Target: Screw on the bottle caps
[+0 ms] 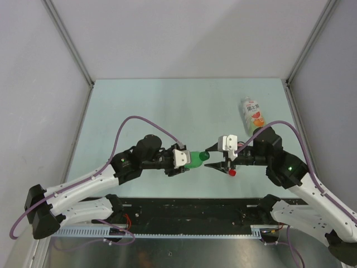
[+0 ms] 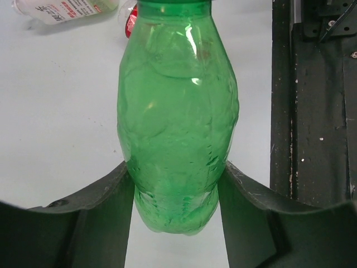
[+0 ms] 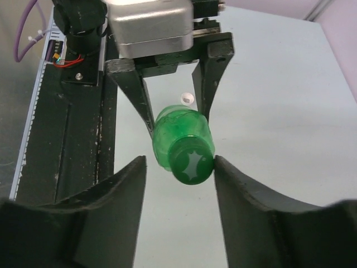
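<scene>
My left gripper (image 2: 175, 167) is shut on the lower body of the small green bottle (image 2: 177, 106), holding it level above the table (image 1: 167, 106) with its neck pointing right. A green cap (image 3: 193, 162) sits on the bottle's mouth. My right gripper (image 3: 181, 159) faces it, open around the cap: one finger (image 3: 223, 167) touches the cap's side, the other stands apart. In the top view the two grippers meet near the table's front middle, left gripper (image 1: 187, 161), right gripper (image 1: 215, 162). A red cap (image 1: 232, 172) lies below my right gripper. A white cap (image 3: 187, 99) lies under the left gripper.
A clear bottle with a white-red label (image 1: 252, 114) lies on its side at the back right. The black base rail (image 1: 189, 215) runs along the table's near edge. Grey walls close in the left, right and far sides.
</scene>
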`<state>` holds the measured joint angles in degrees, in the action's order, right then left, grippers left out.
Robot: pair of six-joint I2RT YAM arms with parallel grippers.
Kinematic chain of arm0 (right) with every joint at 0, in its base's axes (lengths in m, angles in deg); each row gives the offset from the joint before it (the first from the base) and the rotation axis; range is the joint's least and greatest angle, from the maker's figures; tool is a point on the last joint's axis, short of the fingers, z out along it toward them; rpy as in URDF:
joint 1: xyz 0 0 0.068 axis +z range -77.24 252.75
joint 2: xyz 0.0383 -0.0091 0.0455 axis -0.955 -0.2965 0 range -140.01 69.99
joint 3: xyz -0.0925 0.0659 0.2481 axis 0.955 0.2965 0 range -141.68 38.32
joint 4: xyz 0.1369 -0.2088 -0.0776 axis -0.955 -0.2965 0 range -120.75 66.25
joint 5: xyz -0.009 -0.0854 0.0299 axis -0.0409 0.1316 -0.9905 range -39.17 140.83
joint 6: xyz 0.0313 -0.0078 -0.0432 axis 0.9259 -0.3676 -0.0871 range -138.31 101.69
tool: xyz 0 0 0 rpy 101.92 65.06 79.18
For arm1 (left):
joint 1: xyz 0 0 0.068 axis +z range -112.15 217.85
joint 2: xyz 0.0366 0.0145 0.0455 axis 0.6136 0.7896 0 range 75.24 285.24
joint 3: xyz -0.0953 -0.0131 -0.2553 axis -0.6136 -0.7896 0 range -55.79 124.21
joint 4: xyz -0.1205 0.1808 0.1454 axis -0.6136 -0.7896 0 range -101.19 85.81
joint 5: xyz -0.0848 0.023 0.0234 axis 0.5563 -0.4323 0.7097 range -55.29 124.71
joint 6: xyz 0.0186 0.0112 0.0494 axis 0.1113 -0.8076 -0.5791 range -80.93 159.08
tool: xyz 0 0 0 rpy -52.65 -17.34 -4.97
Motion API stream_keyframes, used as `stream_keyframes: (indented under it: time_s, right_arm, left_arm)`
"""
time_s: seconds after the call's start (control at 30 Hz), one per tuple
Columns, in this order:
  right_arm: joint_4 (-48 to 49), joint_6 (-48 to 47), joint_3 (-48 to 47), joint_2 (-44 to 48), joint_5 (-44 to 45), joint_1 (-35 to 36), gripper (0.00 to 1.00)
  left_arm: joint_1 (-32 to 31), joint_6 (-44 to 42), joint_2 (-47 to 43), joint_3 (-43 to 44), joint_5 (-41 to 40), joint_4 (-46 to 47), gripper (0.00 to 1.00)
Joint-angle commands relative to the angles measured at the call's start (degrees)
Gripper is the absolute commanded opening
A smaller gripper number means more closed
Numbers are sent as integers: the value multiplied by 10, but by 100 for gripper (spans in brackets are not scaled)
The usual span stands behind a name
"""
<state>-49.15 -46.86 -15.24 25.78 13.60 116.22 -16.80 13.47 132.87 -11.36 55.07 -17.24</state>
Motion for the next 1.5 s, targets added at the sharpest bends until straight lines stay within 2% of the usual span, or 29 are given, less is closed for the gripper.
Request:
stream_keyframes:
  time_s: [0.0,0.07,0.13,0.2,0.27,0.4,0.63,0.77,0.9,0.97,1.1,1.17,1.23,1.27,1.3,1.37,1.43,1.47]
  right_arm:
    - [13,8,-1,-7,19,7,44]
    - [13,13,-2,-9,26,8,28]
    - [13,19,-2,-11,31,10,15]
    - [19,37,-1,-13,37,11,5]
    - [28,68,-1,-16,55,12,1]
    - [67,210,-1,-35,168,13,0]
    - [134,677,0,-134,394,28,0]
    - [185,790,0,-181,531,97,0]
    - [165,943,9,-202,735,156,0]
    - [160,988,10,-212,774,166,0]
    - [159,1005,11,-215,770,162,0]
    - [157,999,11,-204,754,151,0]
    - [176,952,14,-187,727,137,0]
    - [193,926,19,-176,704,130,1]
    - [216,895,26,-163,676,119,8]
    - [274,817,38,-142,570,84,34]
    - [314,736,41,-128,407,34,62]
    - [325,701,42,-121,328,4,71]
  left_arm:
    - [0,-9,-12,18,10,8,0]
    - [0,-7,-12,19,5,8,0]
    - [0,-4,-12,22,-2,8,0]
    - [0,-1,-13,26,-15,8,0]
    - [-1,5,-12,32,-36,11,0]
    - [0,38,-8,52,-117,26,0]
    - [-2,70,39,72,-277,90,0]
    - [-4,71,77,75,-338,124,0]
    - [-6,75,102,81,-382,155,0]
    - [-7,75,105,79,-382,165,0]
    - [-7,65,100,66,-385,176,0]
    - [-7,61,98,60,-382,176,0]
    - [-7,58,96,53,-368,172,0]
    - [-7,58,96,49,-361,171,0]
    - [-7,57,94,45,-351,169,0]
    - [-8,57,88,39,-327,165,0]
    - [-7,56,78,33,-298,161,0]
    - [-8,55,71,30,-280,158,0]
